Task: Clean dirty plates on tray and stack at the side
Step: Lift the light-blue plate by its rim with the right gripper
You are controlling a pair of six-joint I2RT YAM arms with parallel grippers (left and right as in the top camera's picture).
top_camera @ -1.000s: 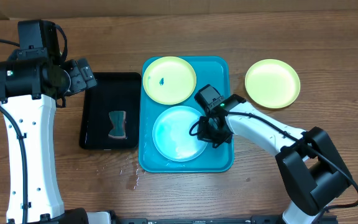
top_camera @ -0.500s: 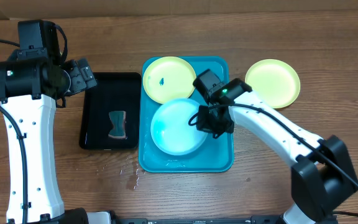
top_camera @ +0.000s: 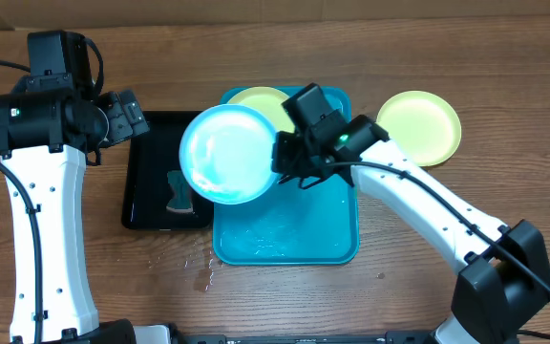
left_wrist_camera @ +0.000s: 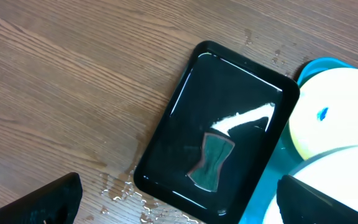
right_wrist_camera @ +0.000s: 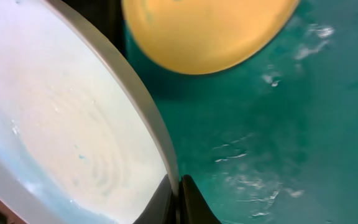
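A pale blue plate point(top_camera: 225, 153) shines whitish. The tray point(top_camera: 294, 244) is turquoise with wet glints. One pale yellow-green plate point(left_wrist_camera: 344, 102) carries a small blue smudge point(left_wrist_camera: 321, 114); the other yellow-green plate point(top_camera: 418, 127) looks plain. The small tray point(top_camera: 146, 143) is glossy black, its sponge point(top_camera: 179, 191) dark grey-green. The bench point(top_camera: 256, 38) is brown wood-grain.

The blue plate point(top_camera: 223, 153) hides most of the yellow-green plate point(top_camera: 261, 96) at the far end of the tray point(top_camera: 294, 229). In the left wrist view, the tray runs off the right edge.
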